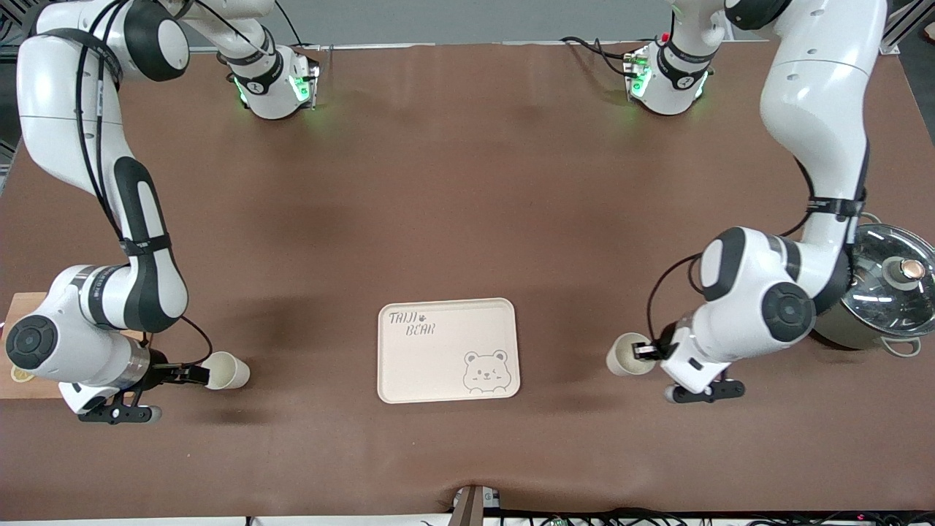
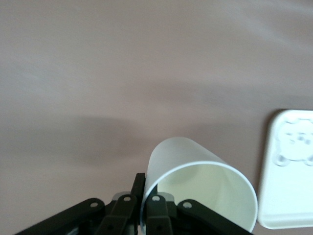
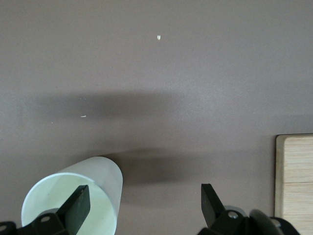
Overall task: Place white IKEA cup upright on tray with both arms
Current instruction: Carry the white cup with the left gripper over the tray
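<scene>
Lowest in my front view, the tray [image 1: 448, 351] is lying flat on the brown tabletop [image 1: 467, 204], its bear face at the corner nearer the camera. I am using the tray as my landmark.

Toward the right arm's end from the tray, I am watching the right pincer [image 1: 191, 375] reaching into a white cup [image 1: 228, 370]. That cup is lying on its side, mouth toward the pincer. In the right wrist view one finger [image 3: 77, 208] is sitting inside the cup's mouth [image 3: 73, 200] while the other is standing well apart outside, so the pincer is spread and not clenched. A wooden board [image 1: 29, 351] is lying farther out from the tray than this cup.

Toward the left arm's end from the tray, my left pincer [image 1: 646, 351] is meeting a second cup [image 1: 628, 354], mouth toward the pincer. In the left wrist view the fingers [image 2: 157, 211] are pinching that cup's rim [image 2: 200, 191]. A steel pot [image 1: 880, 292] is sitting farther out still.
</scene>
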Controlling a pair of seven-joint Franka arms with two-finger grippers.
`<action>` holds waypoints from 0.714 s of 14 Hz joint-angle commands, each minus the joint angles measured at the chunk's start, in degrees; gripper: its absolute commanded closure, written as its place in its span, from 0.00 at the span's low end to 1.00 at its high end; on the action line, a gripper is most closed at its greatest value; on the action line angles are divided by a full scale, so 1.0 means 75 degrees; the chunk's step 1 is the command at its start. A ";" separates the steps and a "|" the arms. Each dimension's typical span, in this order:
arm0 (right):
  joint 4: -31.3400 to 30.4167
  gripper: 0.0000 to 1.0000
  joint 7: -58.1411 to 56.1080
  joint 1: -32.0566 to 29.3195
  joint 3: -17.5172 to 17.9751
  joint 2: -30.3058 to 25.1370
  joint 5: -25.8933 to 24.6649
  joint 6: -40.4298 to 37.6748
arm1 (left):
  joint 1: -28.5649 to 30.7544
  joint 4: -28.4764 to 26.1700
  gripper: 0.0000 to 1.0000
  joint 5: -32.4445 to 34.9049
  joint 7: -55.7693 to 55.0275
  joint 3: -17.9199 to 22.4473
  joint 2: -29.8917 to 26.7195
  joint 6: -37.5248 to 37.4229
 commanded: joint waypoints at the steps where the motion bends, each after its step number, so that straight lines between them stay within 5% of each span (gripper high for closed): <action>1: -0.0156 0.00 -0.0206 0.0012 0.0008 0.0000 0.0082 -0.0028 | -0.0906 0.0222 1.00 0.0076 -0.1117 0.0121 -0.0049 -0.0042; 10: -0.0520 0.00 -0.0242 0.0012 0.0008 0.0000 0.0106 0.0394 | -0.2348 0.0435 1.00 0.0076 -0.3427 0.0354 0.0864 0.1468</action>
